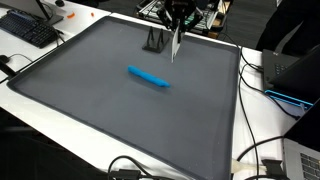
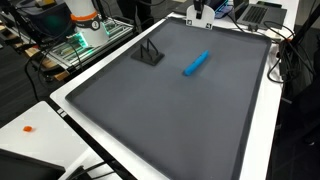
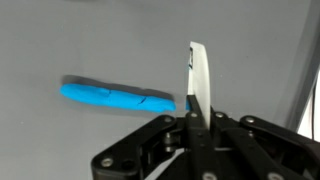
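- The fingers (image 3: 194, 120) are pinching a thin white plate (image 3: 200, 78). They grip it at one end, and the rest sticks out beyond the fingertips.
- In an exterior view the fingers (image 1: 178, 22) hang above the far edge of the grey mat (image 1: 100, 95). The white plate (image 1: 176, 46) points straight down towards the mat. Its tip hangs clear above the mat.
- In the wrist view the plate shows a small dark mark near its free end (too small to read).
- A blue roll of modelling clay (image 1: 148, 76) lies flat on the mat, near its middle, nearer the viewer than the plate and clear of it. In the wrist view the blue roll (image 3: 115, 97) lies crosswise, with one end just beside the plate.
- A black stand (image 1: 154, 40) sits upright on the mat, just beside the hanging plate. It shows in both exterior views (image 2: 148, 52).
- The mat covers most of the white counter (image 2: 262, 120).
- A keyboard (image 1: 30, 28) lies off the mat at a far corner.
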Robot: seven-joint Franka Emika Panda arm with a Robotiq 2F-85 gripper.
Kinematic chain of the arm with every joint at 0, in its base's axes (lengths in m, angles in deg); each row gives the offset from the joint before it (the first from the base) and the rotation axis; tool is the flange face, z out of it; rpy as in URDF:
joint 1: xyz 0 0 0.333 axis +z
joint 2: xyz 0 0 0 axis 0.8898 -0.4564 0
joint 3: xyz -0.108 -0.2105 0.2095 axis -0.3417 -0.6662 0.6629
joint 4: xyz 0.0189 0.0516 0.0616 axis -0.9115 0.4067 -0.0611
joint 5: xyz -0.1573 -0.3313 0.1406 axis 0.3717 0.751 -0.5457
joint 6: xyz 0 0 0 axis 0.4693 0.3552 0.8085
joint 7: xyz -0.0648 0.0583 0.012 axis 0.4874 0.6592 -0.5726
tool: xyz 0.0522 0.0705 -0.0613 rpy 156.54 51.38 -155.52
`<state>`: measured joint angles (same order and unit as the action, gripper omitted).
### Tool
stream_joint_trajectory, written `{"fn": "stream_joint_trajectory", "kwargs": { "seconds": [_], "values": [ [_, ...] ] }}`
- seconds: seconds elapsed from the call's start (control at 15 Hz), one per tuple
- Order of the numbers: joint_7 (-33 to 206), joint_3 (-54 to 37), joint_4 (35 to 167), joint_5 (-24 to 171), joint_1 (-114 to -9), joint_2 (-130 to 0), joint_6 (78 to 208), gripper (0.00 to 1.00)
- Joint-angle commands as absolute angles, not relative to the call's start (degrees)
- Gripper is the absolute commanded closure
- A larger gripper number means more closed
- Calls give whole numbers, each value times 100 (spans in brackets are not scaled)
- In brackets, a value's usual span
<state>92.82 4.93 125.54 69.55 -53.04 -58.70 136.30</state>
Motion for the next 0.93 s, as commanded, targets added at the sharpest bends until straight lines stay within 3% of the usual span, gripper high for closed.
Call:
{"fn": "stream_joint_trajectory", "kwargs": {
  "seconds": [0.0,0.87],
  "values": [
    [9241,382,11793,7502,-5182,-6609,13373,99],
    [9268,107,11161,8049,-4993,-7513,13670,99]
  ]
}}
